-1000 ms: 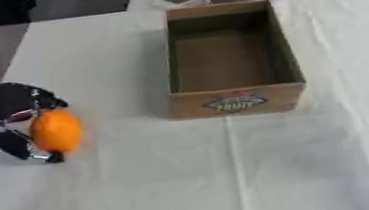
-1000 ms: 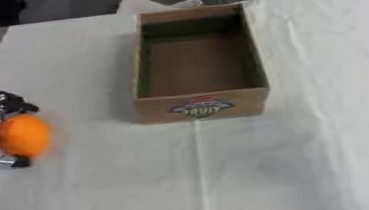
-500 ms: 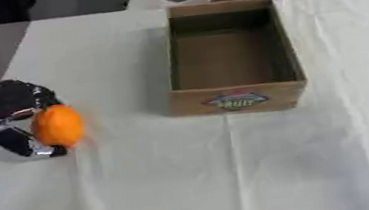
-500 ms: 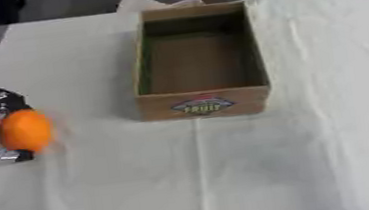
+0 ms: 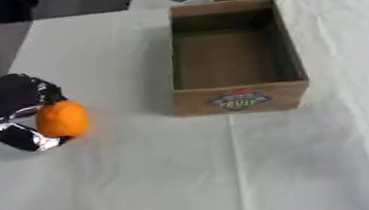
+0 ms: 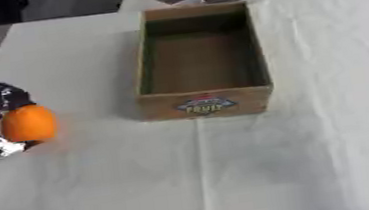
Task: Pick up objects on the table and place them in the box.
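Gripping the round orange fruit (image 5: 62, 119), the left robot hand (image 5: 9, 107) has risen slightly off the white-clothed worktop (image 5: 143, 172); carrying can begin toward the empty brown cardboard box (image 5: 238, 98), well to its right.

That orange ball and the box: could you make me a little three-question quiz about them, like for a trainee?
1. True or false: the box already holds the orange.
2. Which hand grips the orange: A) left hand, B) right hand?
3. Fill in: the orange lies to the box's ____ side.

Key: 1 false, the box looks empty; 2 A, its fingers curl round the orange; 3 left.
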Tool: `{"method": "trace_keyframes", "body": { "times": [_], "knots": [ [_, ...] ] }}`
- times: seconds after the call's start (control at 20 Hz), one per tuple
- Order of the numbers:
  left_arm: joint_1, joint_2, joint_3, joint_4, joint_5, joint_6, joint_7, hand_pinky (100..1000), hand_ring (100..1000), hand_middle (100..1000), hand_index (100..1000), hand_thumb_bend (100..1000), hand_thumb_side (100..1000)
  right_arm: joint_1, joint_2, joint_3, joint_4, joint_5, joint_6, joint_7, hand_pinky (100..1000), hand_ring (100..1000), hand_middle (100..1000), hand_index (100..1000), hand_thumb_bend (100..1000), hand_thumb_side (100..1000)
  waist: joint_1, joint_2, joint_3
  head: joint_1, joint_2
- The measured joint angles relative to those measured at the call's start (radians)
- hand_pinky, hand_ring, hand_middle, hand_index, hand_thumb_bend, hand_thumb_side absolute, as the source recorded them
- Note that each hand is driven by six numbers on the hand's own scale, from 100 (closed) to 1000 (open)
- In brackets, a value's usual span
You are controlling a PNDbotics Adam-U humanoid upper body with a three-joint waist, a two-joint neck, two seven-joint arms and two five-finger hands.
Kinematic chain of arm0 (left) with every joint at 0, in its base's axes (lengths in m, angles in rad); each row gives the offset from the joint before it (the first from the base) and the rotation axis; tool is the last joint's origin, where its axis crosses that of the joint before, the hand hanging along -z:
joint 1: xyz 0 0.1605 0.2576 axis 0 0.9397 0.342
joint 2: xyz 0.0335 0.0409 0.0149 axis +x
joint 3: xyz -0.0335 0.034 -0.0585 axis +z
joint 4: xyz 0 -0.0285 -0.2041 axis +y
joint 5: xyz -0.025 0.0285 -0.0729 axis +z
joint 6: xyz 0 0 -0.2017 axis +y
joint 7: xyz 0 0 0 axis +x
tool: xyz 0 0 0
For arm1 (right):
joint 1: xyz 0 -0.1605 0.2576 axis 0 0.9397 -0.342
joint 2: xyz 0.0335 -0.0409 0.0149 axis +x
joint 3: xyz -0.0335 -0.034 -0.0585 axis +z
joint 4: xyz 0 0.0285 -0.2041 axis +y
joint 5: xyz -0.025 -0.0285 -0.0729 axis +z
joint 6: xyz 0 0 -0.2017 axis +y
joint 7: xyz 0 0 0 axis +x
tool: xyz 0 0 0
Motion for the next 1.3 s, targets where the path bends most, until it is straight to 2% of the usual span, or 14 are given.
{"method": "trace_keyframes", "body": {
  "times": [0.2, 0.35, 0.55, 0.8, 1.05, 1.3],
  "knots": [
    [0.002, 0.0, 0.0, 0.0, 0.029, -0.004, 0.0, 317, 516, 517, 731, 100, 487, 0.0, 0.0, 0.0, 0.0, 0.0, 0.0, 0.0, 870, 914, 540, 781, 100, 944, 0.0, -0.003, 0.0, -0.002, 0.0],
    [0.002, 0.0, 0.0, -0.001, 0.065, -0.005, -0.001, 293, 499, 502, 713, 100, 421, 0.0, 0.0, 0.0, 0.0, 0.0, 0.0, 0.0, 870, 914, 540, 781, 100, 944, 0.0, -0.003, 0.0, -0.004, 0.0],
    [-0.009, 0.0, 0.009, -0.021, 0.111, -0.002, -0.003, 265, 482, 483, 695, 100, 395, 0.0, 0.0, 0.0, 0.0, 0.0, 0.0, 0.0, 869, 913, 540, 781, 100, 944, 0.0, -0.004, 0.0, -0.008, 0.0],
    [-0.077, -0.024, 0.026, -0.08, 0.178, 0.029, -0.013, 229, 465, 462, 674, 100, 373, -0.001, 0.0, 0.0, 0.0, -0.001, -0.002, -0.001, 868, 909, 540, 781, 100, 941, 0.0, -0.005, -0.012, -0.03, 0.005],
    [-0.156, -0.093, 0.043, -0.131, 0.208, 0.096, -0.042, 206, 458, 453, 666, 100, 359, -0.012, 0.0, 0.0, 0.0, -0.007, -0.012, -0.005, 865, 906, 541, 781, 100, 937, -0.003, -0.003, -0.048, -0.052, 0.001],
    [-0.23, -0.157, 0.05, -0.164, 0.187, 0.177, -0.031, 182, 455, 446, 661, 100, 362, -0.029, 0.0, 0.0, 0.0, -0.016, -0.022, -0.009, 864, 903, 540, 780, 100, 935, -0.004, 0.01, -0.087, -0.036, -0.011]
  ]
}}
